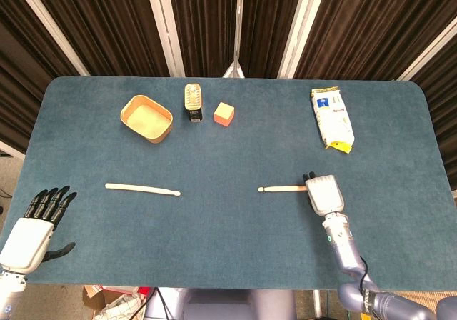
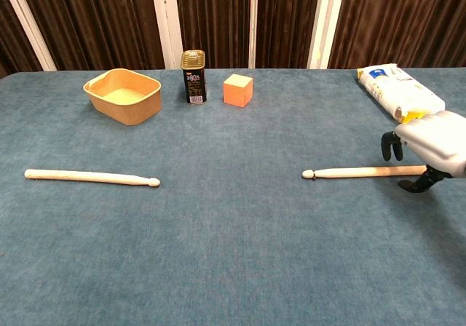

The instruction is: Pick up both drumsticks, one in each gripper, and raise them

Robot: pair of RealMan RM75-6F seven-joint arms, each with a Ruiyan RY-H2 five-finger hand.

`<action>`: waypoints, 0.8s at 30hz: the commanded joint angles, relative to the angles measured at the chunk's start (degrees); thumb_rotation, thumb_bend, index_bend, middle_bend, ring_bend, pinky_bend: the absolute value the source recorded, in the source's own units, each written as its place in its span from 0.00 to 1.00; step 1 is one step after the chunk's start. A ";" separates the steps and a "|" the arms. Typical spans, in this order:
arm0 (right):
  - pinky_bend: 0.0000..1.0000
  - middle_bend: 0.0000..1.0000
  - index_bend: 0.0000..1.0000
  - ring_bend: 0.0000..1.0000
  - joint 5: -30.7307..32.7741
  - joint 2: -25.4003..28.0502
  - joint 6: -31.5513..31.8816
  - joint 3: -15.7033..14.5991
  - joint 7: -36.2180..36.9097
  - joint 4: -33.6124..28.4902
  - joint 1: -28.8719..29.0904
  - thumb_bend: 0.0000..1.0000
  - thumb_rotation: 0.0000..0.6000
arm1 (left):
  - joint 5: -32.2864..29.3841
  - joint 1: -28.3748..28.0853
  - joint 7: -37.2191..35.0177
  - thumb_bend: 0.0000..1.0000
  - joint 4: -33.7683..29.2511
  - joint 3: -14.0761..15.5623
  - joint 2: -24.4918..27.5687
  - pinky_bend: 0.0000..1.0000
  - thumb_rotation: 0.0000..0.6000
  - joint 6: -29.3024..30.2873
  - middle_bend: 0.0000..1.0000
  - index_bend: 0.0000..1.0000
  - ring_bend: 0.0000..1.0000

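Two pale wooden drumsticks lie flat on the blue table. The left drumstick [image 1: 143,188] [image 2: 91,176] lies alone, tip pointing right. My left hand [image 1: 28,231] hovers off the table's front left corner, well away from it, fingers spread and holding nothing; the chest view does not show it. The right drumstick [image 1: 282,188] [image 2: 360,172] points its tip left. My right hand [image 1: 323,193] [image 2: 431,148] covers its thick end. Its fingers [image 2: 391,146] hang down on the far side and its thumb [image 2: 419,184] on the near side, straddling the stick without closing on it.
Along the far side stand a tan wooden bowl [image 1: 146,118] [image 2: 124,95], a dark can [image 1: 193,102] [image 2: 193,76] and an orange cube [image 1: 224,113] [image 2: 238,90]. A white packet [image 1: 332,116] [image 2: 399,92] lies at the far right, behind my right hand.
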 commanded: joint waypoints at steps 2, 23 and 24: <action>0.82 0.44 0.47 0.80 0.69 -1.82 -0.44 0.25 0.56 3.29 1.18 0.31 1.00 | -0.09 -0.04 -0.02 0.07 -0.06 0.00 0.04 0.00 1.00 -0.13 0.00 0.00 0.00; 0.82 0.48 0.53 0.80 2.38 -3.01 0.07 -0.22 3.25 8.02 1.82 0.31 1.00 | -0.07 -0.12 0.09 0.07 -0.19 0.06 0.10 0.00 1.00 -0.29 0.00 0.00 0.00; 0.82 0.48 0.53 0.80 2.42 -3.01 0.07 -0.30 3.32 8.12 1.80 0.31 1.00 | -0.06 -0.12 0.07 0.07 -0.20 0.06 0.09 0.00 1.00 -0.28 0.00 0.00 0.00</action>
